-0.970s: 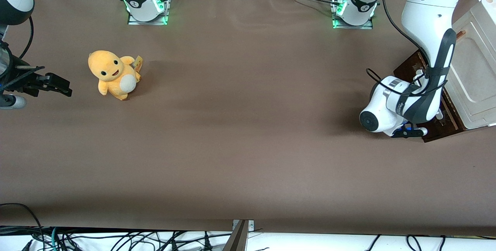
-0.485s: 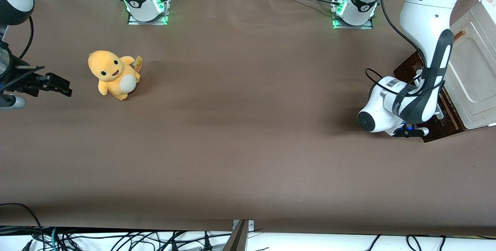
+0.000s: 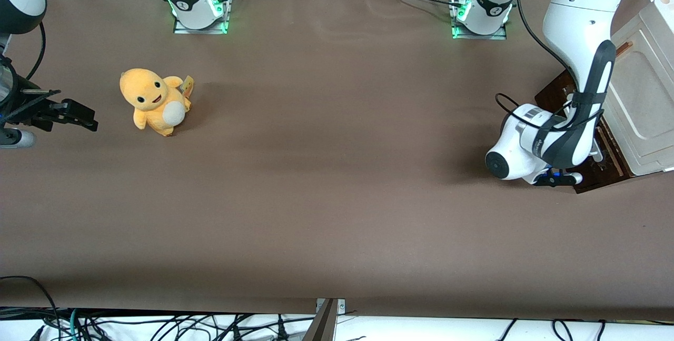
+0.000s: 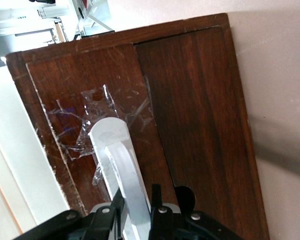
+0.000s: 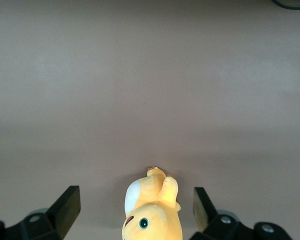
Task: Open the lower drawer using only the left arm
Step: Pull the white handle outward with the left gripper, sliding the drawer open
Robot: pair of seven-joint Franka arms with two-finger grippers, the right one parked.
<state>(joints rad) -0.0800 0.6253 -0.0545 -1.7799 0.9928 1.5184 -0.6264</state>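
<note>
I find the white jointed left arm with dark grey-black side panels [image 3: 576, 93] bent low at the working arm's end of the brown-covered desk [image 3: 337, 199], its wrist just in front of the cream cabinet with a recessed panel [image 3: 645, 99]. From the wrist camera, the black two-finger hand [image 4: 138, 212] sits at the long white loop bar handle [image 4: 117, 165] of the shallow lower drawer with a dark brown wooden front [image 4: 97, 110]. The bar passes between the fingers [image 4: 160, 210], which press against it on both sides, so I record the hand as clenched on the handle. The drawer front carries scratches and a patch of clear tape [image 4: 85, 120] around the handle's mounting. A second dark wooden board [image 4: 200, 125] lies beside the drawer front, edge to edge with it. In the front view the drawer [image 3: 605, 167] shows only as a dark strip at the cabinet's foot, partly hidden by the arm. A yellow plush toy with a white belly [image 3: 152, 101] stands well apart, toward the parked arm's end.
</note>
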